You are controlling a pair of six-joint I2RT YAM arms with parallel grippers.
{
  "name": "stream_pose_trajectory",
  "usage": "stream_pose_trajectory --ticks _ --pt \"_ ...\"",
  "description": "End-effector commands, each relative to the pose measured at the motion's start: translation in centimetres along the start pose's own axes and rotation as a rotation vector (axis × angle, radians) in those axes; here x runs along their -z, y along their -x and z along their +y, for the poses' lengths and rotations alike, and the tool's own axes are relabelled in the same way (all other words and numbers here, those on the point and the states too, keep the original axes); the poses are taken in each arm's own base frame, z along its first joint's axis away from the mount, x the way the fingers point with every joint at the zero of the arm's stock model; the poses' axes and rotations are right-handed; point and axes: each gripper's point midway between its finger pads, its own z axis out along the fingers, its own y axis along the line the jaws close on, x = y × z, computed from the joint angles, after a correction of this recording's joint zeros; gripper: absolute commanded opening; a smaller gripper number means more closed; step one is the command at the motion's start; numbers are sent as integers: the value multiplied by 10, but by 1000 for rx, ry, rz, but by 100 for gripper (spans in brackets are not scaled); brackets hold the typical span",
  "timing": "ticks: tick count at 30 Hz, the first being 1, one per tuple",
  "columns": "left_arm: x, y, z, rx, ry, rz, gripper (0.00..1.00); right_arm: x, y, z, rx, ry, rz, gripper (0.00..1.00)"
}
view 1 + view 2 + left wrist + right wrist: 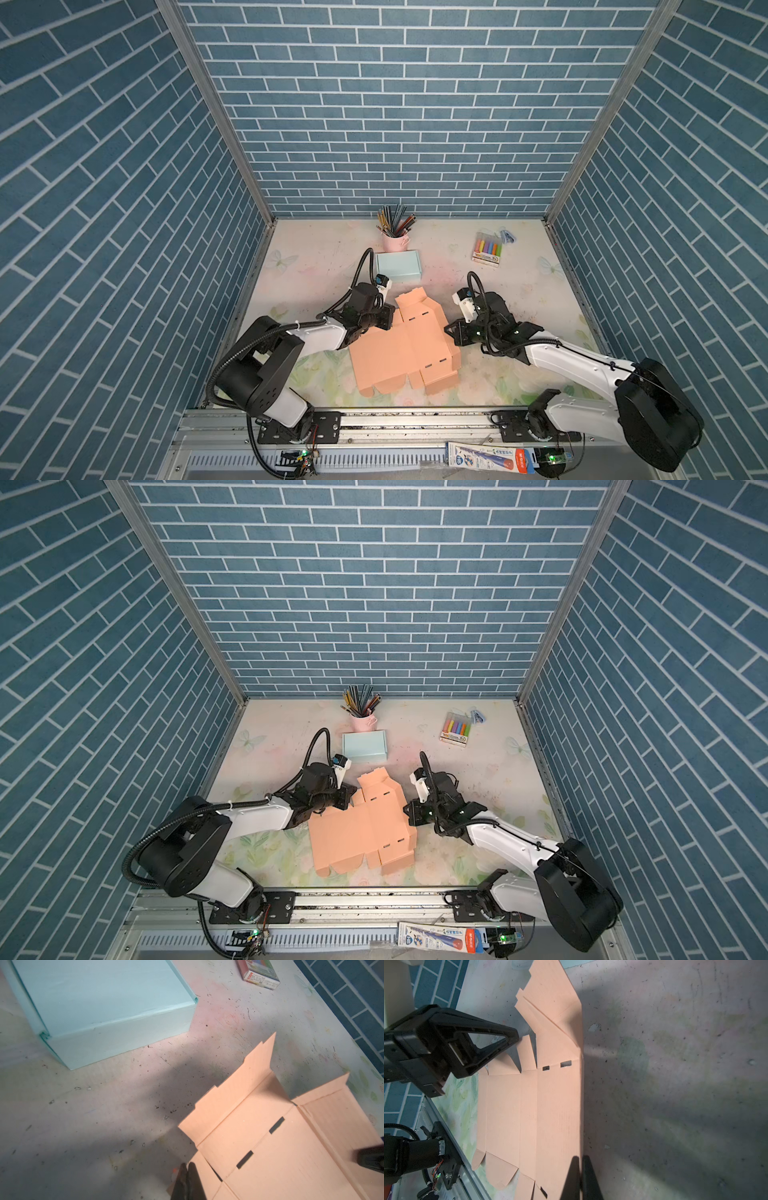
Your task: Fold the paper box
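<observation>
Peach paper box [409,349] part-folded; left end effector [188,1165] closed at its 11 o'clock edge, right end effector [580,1158] closed at 3 o'clock; marker pack [487,249] at 1 o'clock, label illegible

The pale, flower-printed desk [316,266] is carrying a peach box [399,353], which is lying mostly unfolded near the front middle. Behind it a blue box [397,266] is sitting closed, and a pink cup [393,242] of pencils is standing just behind that. A marker pack [487,249] is lying well apart at the back right.
</observation>
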Motion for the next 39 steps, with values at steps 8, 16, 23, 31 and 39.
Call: stream_pose_trajectory --ticks 8,16,23,31,39 --pt "-13 -7 27 12 38 46 0 1 10 11 55 14 -20 0" --pt "-11 -8 13 -2 -27 50 0 -1 11 10 62 5 -14 0" --pt "-2 -14 -4 -19 -67 57 0 -2 13 10 69 0 -14 0" --pt "9 -28 -26 -39 -102 75 0 -1 21 12 95 -16 -14 0" --pt "15 -39 -38 -11 -117 55 0 -3 24 22 181 -78 11 0"
